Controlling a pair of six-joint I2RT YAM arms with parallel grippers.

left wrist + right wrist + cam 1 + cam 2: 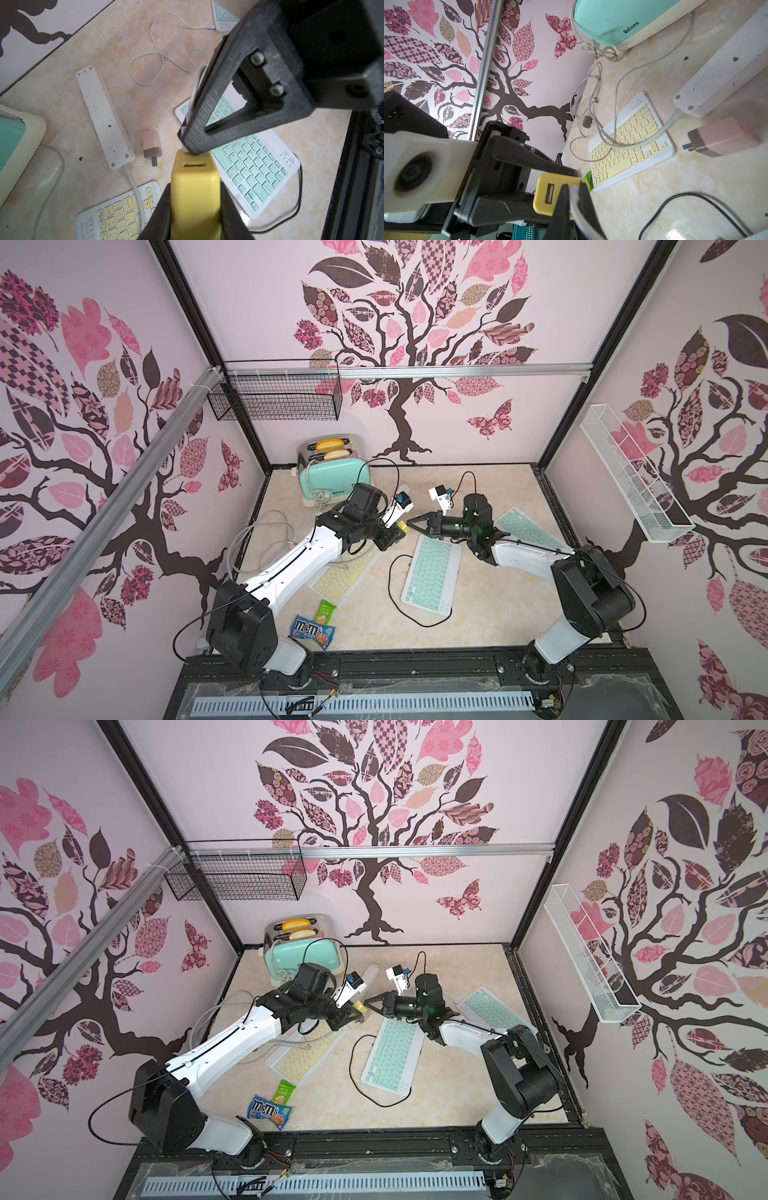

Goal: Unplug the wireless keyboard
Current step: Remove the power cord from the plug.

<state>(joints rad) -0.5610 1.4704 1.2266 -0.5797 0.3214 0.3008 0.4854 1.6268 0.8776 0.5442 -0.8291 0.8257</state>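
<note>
My left gripper (195, 187) is shut on a yellow USB charger (195, 207), held above the table between the arms in both top views (402, 526) (358, 1006). My right gripper (574, 188) is shut on the white cable's plug (574, 190), whose tip sits against the charger's face (548, 195) beside an empty port. The white cable (153, 41) loops over the table to the far mint keyboard (225, 16) (525, 526). Whether the plug is still seated in the charger cannot be told.
Below the grippers lie a nearer mint keyboard (432, 576) with a black cable (395, 601), a yellow keyboard (345, 572), a white power strip (104, 116) and a pink charger (150, 145). A mint toaster (332, 472) stands at the back. Snack packets (311, 630) lie near the front.
</note>
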